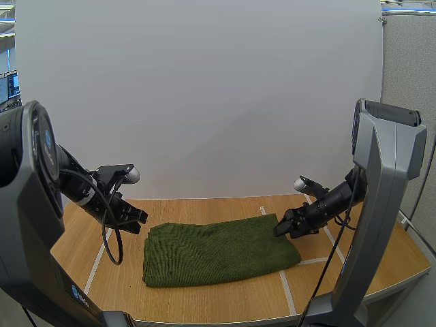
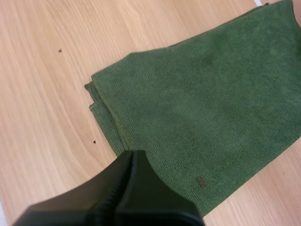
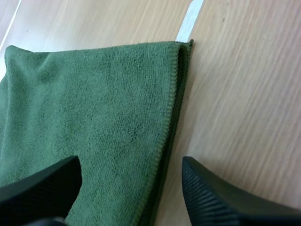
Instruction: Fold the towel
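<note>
Fingers of the left hand (image 2: 130, 155) sit closest to the lens, pressed together into one dark wedge with nothing between them. They hang over the stacked layers at one end of the green towel (image 2: 202, 103). Seen from above, that hand is at the towel's 10 o'clock, just beside its far left corner.

Opposite, the right hand (image 3: 130, 162) is spread: one ribbed finger is over bare wood and the other over the cloth, with the towel's hemmed end between them (whether either touches the cloth I cannot tell). From above it is at the towel's 2 o'clock, by the far right corner.

Folded and flat, the towel lies in the middle of the counter (image 1: 225, 300), its long side running from 9 to 3 o'clock. At its far right corner a white tape line (image 3: 190, 19) runs away across the wood.
</note>
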Tool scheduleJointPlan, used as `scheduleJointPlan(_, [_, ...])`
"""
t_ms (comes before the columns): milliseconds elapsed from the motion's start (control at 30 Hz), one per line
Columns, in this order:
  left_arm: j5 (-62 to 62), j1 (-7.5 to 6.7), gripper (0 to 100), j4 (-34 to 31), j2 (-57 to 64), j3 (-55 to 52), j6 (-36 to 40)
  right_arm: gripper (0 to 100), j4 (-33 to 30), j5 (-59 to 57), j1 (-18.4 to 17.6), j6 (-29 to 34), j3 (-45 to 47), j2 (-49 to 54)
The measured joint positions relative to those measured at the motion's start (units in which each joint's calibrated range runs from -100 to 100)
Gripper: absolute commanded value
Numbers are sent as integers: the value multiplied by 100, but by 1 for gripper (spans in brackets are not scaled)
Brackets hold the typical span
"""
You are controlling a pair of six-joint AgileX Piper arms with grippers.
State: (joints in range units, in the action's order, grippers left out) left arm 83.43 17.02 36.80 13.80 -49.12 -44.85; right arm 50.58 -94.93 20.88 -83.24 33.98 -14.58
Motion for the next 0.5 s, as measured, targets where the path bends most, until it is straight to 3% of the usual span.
scheduleJointPlan(500, [-365, 0, 0, 95, -1582, -34, -206, 100, 27, 116, -54, 0, 0, -41])
